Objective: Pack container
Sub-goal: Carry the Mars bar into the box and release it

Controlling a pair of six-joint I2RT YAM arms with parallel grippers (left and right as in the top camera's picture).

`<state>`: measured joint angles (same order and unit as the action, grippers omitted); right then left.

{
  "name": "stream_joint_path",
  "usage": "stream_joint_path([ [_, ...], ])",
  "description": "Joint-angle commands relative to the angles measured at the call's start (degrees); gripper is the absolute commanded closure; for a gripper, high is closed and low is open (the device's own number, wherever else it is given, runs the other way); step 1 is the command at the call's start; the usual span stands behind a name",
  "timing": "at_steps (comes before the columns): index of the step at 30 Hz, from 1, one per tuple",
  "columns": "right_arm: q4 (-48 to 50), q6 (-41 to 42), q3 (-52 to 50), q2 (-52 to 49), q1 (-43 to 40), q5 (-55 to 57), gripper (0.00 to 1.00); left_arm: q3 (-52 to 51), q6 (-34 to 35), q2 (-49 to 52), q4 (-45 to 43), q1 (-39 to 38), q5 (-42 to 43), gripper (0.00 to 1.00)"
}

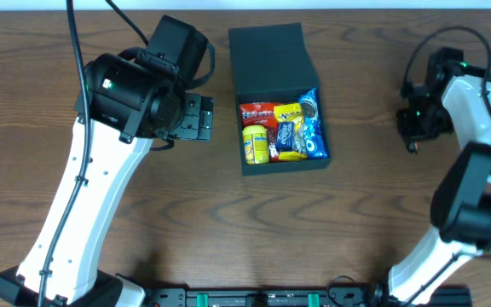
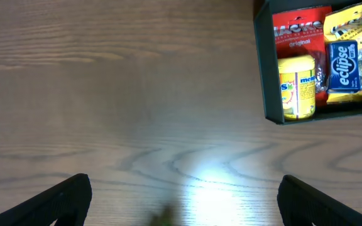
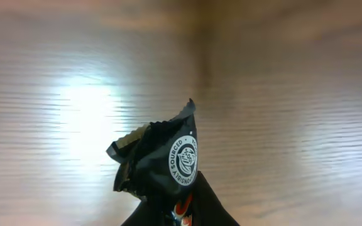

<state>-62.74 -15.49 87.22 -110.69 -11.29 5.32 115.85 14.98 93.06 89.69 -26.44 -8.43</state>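
The box [image 1: 283,165] stands open in the middle of the table [image 1: 228,247], toward the far side, and its lid [image 1: 269,53] is folded back behind it. Inside lie a red packet [image 1: 254,112], a yellow tub [image 1: 255,143], a blue gum pack [image 1: 285,132] and a blue biscuit packet [image 1: 313,128], close together and filling the floor of the box. The left gripper [image 1: 199,118] is high above the table, to the left of the box, apart from it. Its two fingers [image 2: 65,199] are wide apart over bare wood and hold nothing. In its wrist view the corner of the box is at the upper right, with the red packet and the yellow tub inside. The right gripper [image 1: 414,124] is well apart from the box, at the right side of the table. Its fingers are pressed together on a black packet [image 3: 162,160] with a round white seal, crumpled at its top. The black packet stands up from the fingers above the wood; whether it touches the table, I cannot tell.
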Motion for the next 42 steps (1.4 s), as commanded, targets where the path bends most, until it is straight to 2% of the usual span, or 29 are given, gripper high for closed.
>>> stream_joint_path([
  [1,-0.5,4.6,0.1,6.0,5.6,-1.1,0.94,-0.3,-0.4,0.3,0.0,0.2,-1.2,0.05],
  [4,-1.6,11.8,0.1,10.8,12.2,-1.1,0.99,-0.3,-0.4,0.3,0.0,0.2,-1.2,0.05],
  [9,-1.4,28.2,0.1,14.7,22.3,-3.3,0.99,-0.3,0.1,0.3,0.1,0.2,-0.9,0.05],
  [13,3.0,34.5,0.1,14.6,29.3,-7.2,0.99,-0.3,0.1,0.3,0.3,0.2,-0.3,0.05],
  [17,8.3,37.2,0.1,14.0,32.3,-6.9,0.99,-0.3,0.0,0.3,0.3,0.2,0.2,0.05],
  [22,10.5,41.7,0.1,11.2,32.9,-7.8,0.99,-0.3,0.0,0.3,0.3,0.2,0.6,0.05],
  [32,17.0,41.6,0.1,2.3,34.4,-12.5,0.99,-0.3,0.1,0.3,0.0,0.2,0.8,0.05],
  [39,17.3,41.6,0.1,-0.3,35.1,-12.5,0.99,-0.3,0.1,0.3,-0.2,0.2,0.8,0.05],
  [40,17.3,41.6,0.1,-0.3,35.1,-12.5,0.97,-0.3,0.1,0.3,-0.3,0.2,0.8,0.05],
  [42,17.3,41.6,0.1,-0.3,35.1,-12.4,0.84,-0.3,0.4,0.3,-0.4,0.2,0.8,0.05],
])
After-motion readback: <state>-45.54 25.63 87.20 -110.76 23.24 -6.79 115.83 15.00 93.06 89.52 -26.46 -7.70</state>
